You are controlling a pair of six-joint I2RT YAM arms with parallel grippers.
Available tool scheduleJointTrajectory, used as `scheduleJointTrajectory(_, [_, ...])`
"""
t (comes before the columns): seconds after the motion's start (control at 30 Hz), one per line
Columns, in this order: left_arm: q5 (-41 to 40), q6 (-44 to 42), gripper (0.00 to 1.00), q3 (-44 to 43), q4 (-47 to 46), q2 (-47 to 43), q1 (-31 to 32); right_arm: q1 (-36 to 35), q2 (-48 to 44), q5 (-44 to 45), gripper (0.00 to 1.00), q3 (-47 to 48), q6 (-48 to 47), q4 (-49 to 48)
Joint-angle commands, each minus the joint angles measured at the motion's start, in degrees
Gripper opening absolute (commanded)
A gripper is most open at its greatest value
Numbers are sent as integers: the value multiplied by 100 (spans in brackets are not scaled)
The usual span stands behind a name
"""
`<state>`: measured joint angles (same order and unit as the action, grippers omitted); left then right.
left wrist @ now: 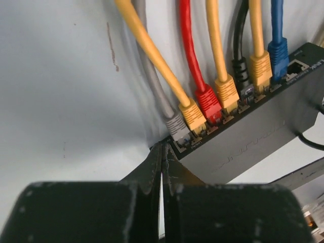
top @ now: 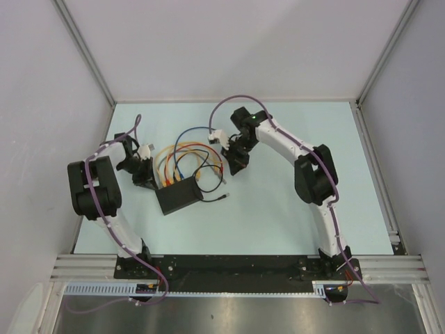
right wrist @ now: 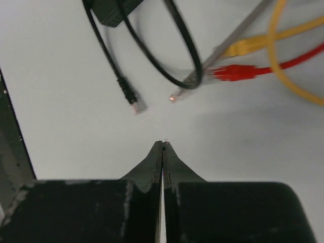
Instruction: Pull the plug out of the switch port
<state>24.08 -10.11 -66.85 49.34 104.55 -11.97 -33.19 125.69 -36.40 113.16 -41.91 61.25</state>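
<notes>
At far left in the overhead view, a bare strip of tabletop (top: 90, 235) between the side wall and the left arm. Then the left claw (left wrist: 162, 148), squeezed fully together with nothing between its fingers (left wrist: 149, 169), tips low at the left corner of the port edge of the switch (top: 179, 195), just below the grey plug (left wrist: 175, 125); contact with the casing impossible to judge. Left of that corner, open pale surface. Along the port edge, left to right after the grey one: yellow plug (left wrist: 192, 114), red plug (left wrist: 208, 104), second yellow plug (left wrist: 227, 91), black plug (left wrist: 241, 71) half hidden, third yellow plug (left wrist: 259, 67), blue plug (left wrist: 278, 54), all packed shoulder to shoulder, then one empty port (left wrist: 297, 65) at the right end. Little room between neighbours. From above, the flat black box skewed near mid-tabletop, cables (top: 184, 149) looping away toward the far wall. Right of it, a loose black plug (right wrist: 132, 100) lying unplugged on the tabletop, open space around it. Further right, the right claw (right wrist: 163, 146), likewise closed tight and holding nothing, tips over bare surface, apart from the loose cable ends. Beyond the right arm, wide bare tabletop out to the right edge rail (top: 376, 174).
</notes>
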Motion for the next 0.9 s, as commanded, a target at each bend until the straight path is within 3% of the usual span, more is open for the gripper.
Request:
scheduleJointTrajectory(0.0, [-70, 413, 0, 198, -504, -102, -34, -205, 167, -7, 0, 57, -151, 756])
scheduleJointTrajectory(0.27, [334, 273, 0, 576, -426, -22, 378, -179, -588, 335, 0, -883, 69, 467])
scheduleJointTrajectory(0.5, [791, 229, 0, 1139, -382, -295, 1713, -205, -976, 380, 0, -1534, 535, 150])
scheduleJointTrajectory(0.67, [950, 255, 4, 684, -31, 21, 1821, -214, -1002, 432, 0, -1982, 718, -60])
scheduleJointTrajectory(0.8, [949, -333, 10, 383, 523, 144, 1821, -223, -1002, 301, 0, -2246, 974, -131])
scheduleJointTrajectory(0.87, [1431, -796, 10, 366, 786, 205, 1838, -232, -1003, 265, 0, -2281, 1009, -140])
